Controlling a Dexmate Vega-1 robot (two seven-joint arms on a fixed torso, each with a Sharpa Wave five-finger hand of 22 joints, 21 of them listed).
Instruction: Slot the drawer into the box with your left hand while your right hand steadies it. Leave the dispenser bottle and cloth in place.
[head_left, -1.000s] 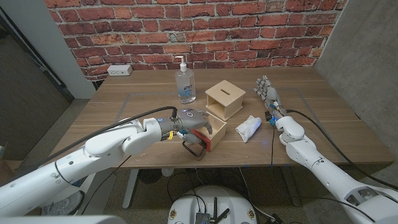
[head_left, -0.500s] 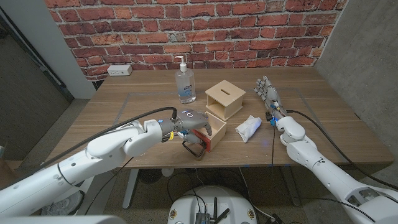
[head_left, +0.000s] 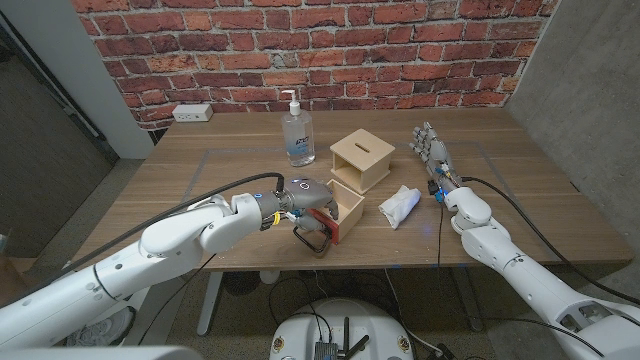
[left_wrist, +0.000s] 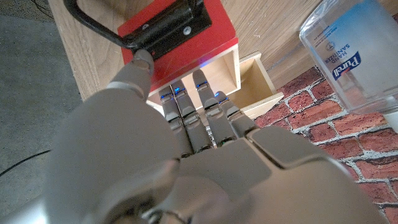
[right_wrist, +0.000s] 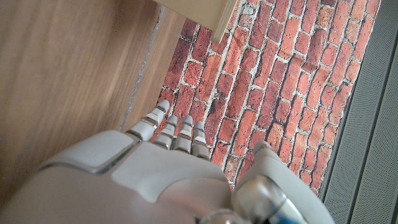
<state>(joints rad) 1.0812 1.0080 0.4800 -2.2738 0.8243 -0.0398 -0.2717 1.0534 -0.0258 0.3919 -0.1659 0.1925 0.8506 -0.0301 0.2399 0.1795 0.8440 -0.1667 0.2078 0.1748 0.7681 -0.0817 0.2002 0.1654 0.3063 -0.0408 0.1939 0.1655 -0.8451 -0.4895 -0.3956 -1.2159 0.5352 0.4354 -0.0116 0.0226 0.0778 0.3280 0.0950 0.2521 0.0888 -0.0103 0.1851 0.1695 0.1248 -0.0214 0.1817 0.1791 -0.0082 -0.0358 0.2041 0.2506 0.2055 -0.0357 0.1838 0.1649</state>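
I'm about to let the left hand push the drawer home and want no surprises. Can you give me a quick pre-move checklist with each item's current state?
1. Left hand on the drawer: ok, fingers on its red front.
2. Drawer lined up with the box: cannot tell; it sits below and in front of it.
3. Right hand steadying the box: not ok, it stands apart to the box's right.
4. Dispenser bottle clear of the path: ok, upright behind.
5. Cloth clear: ok, right of the drawer.

Red-fronted wooden drawer (head_left: 335, 212) with black handle, being gripped, sits near and left of the slotted pale box (head_left: 362, 159)
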